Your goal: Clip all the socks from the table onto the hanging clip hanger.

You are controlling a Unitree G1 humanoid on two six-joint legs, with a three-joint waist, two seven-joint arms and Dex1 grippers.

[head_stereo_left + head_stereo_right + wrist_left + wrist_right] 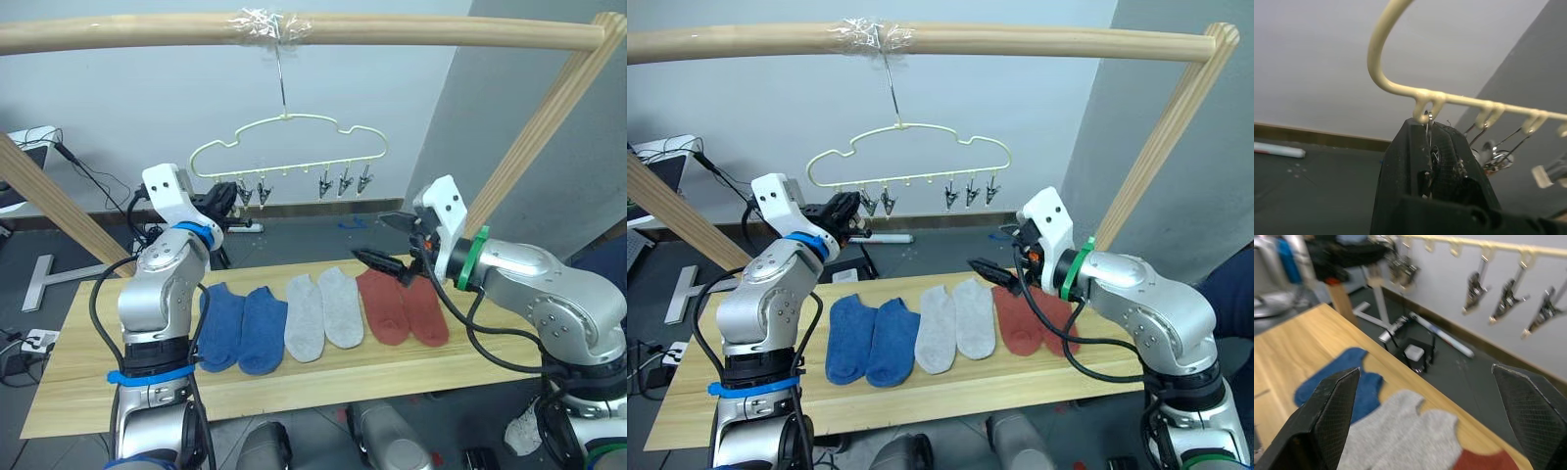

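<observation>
Nothing's hung yet: all six socks (318, 313) lie in a row on the tabletop (470, 367). The left claw (844, 217) is pinched on the hanger's (287, 147) leftmost clip (1428, 119); the right claw (390, 242) hovers wide apart above the red pair.

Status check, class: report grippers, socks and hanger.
Left gripper shut on a clip of the clip hanger. Right gripper open above six socks. Nothing blocking.

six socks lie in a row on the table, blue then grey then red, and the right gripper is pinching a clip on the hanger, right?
Not quite: it is the left gripper that is pinching a clip on the hanger, as the left wrist view shows. The right gripper hovers open above the red socks. The six socks do lie in that order on the table.
</observation>
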